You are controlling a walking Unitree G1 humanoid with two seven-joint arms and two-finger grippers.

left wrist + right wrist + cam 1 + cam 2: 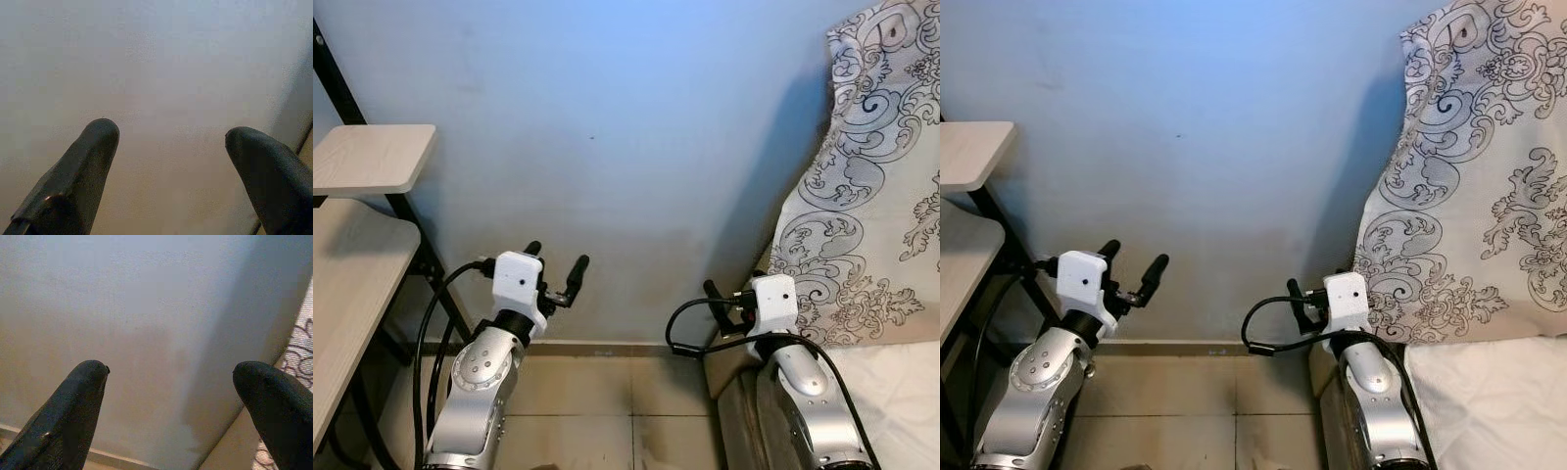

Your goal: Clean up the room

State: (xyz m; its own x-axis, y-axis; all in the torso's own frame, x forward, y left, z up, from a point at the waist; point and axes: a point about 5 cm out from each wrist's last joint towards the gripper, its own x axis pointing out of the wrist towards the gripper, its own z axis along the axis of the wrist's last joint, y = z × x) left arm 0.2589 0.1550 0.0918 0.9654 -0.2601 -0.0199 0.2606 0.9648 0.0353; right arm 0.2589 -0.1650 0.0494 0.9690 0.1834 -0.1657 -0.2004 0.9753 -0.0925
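Progress looks like zero so far: your left hand [556,262] and right hand [168,396] both hang wide and empty, facing bare wall [607,147] beside the bed [891,392], no clutter visible.

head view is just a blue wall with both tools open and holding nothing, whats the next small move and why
Probably turn away from the wall to find something to tidy. The left tool and right tool both point at bare wall, open, with nothing between their fingers. The patterned cloth on the right and the wooden shelf on the left sit at the edges.
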